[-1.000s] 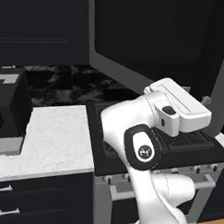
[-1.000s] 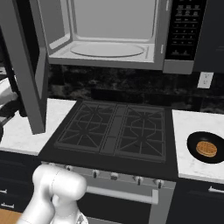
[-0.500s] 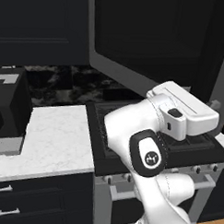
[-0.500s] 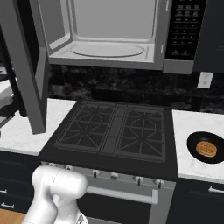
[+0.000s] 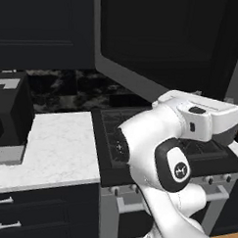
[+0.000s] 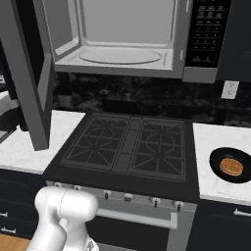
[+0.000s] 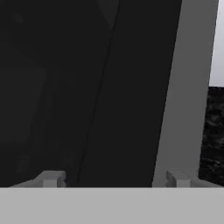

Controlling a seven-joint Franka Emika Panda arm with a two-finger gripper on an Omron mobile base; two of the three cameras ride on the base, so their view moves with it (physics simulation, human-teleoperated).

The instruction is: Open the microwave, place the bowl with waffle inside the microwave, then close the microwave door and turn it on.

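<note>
The microwave (image 6: 122, 39) hangs above the stove with its cavity showing, and the pale turntable (image 6: 120, 55) is bare. The microwave door (image 6: 29, 78) stands swung out to the left; in the left base view its dark glass (image 5: 163, 44) looms over my arm. Up close the hand view shows the door's dark window and grey edge (image 7: 188, 87). My gripper (image 7: 114, 179) is open in front of that panel, fingertips (image 7: 50, 178) far apart, nothing between them. The black bowl (image 6: 230, 165) with a waffle in it rests on the right counter, far from the gripper.
A black gas stove (image 6: 130, 147) sits under the microwave, between white marble counters (image 5: 51, 147). A small black boxy appliance (image 5: 8, 116) stands on the left counter. The microwave's control panel (image 6: 208, 34) is at its right. A wall outlet (image 6: 229, 89) is above the bowl.
In the left base view my hand has drifted slightly to the right. The door and the bowl have stayed where they were.
</note>
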